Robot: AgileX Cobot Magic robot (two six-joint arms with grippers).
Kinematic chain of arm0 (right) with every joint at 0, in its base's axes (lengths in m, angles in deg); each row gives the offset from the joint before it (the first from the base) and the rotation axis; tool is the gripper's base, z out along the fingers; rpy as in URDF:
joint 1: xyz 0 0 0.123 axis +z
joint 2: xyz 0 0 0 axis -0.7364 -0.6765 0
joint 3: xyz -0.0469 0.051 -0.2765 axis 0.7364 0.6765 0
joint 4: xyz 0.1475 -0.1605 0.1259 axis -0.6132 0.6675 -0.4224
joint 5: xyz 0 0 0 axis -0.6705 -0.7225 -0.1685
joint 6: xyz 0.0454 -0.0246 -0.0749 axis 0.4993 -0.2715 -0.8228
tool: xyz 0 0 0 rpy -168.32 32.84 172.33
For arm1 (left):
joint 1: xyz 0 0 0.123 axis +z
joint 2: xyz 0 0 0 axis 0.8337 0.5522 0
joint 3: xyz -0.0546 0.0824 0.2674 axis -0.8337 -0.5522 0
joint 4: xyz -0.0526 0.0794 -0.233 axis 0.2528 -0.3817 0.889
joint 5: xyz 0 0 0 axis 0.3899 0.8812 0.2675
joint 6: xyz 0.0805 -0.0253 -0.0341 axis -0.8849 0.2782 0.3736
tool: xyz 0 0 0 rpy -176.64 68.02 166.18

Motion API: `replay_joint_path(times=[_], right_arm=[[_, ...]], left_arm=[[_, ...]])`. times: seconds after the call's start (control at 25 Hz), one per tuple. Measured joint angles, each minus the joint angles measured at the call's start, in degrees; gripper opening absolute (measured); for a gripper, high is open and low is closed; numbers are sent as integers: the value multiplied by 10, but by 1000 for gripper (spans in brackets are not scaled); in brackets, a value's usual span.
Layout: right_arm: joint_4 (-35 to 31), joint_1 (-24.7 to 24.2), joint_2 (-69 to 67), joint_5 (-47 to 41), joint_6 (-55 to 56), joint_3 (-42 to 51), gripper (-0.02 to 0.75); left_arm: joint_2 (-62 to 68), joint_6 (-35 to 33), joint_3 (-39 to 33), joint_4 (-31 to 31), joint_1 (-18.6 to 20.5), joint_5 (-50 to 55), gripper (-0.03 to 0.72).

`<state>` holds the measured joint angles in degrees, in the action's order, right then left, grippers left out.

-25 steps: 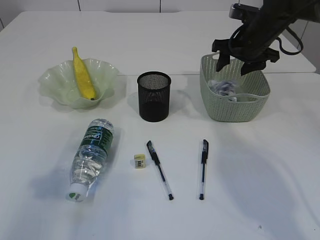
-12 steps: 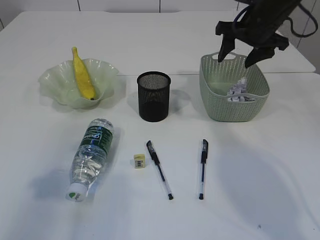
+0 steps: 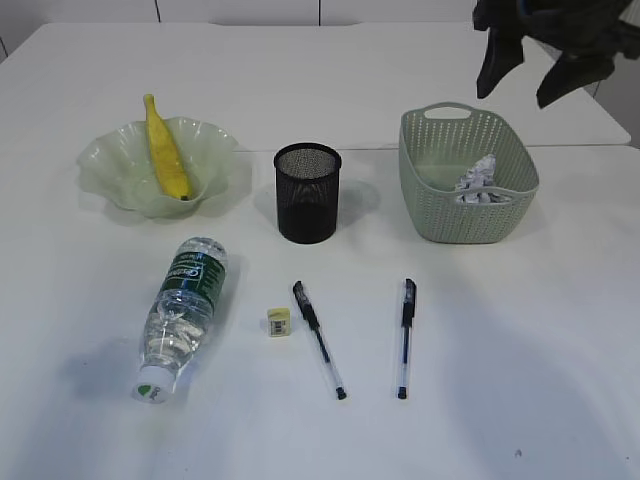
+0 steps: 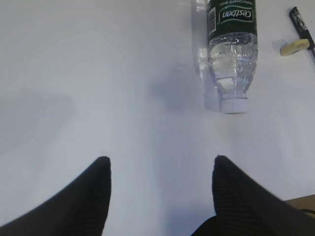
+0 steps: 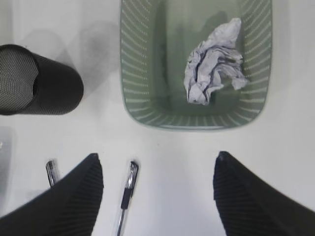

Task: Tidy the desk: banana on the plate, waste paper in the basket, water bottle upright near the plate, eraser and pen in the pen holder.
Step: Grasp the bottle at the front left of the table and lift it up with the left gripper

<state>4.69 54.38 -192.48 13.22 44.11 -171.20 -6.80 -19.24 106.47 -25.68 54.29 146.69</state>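
Crumpled white waste paper [image 5: 214, 61] lies in the sage green woven-look plastic basket [image 5: 147, 105], at twelve o'clock from the right gripper [image 5: 157, 169], jaws wide, empty.

The right gripper [image 3: 541, 72] is cropped by the exterior view's top edge, its arm unseen. In the basket [image 3: 470, 215], the near wall hides the lower part of the waste paper [image 3: 478, 178]. From the left wrist, the water bottle [image 4: 230, 46] is cut off at the top edge, and one pen [image 4: 301, 22] runs out at the right. The eraser [image 3: 279, 321] sticker's barcode is too small to read.
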Motion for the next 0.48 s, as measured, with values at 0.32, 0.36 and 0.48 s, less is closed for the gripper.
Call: replay_joint_path(times=[0.32,0.36,0.48], right_arm=[[12,49,157,36,-11,217,519],[12,58,179,45,-12,254,519],[12,83,231,66,-8,352,519]], left_arm=[[0,-1,0,13,0,4,457],[0,-5,0,13,0,4,457],[0,-11,0,21,0,-2,457]])
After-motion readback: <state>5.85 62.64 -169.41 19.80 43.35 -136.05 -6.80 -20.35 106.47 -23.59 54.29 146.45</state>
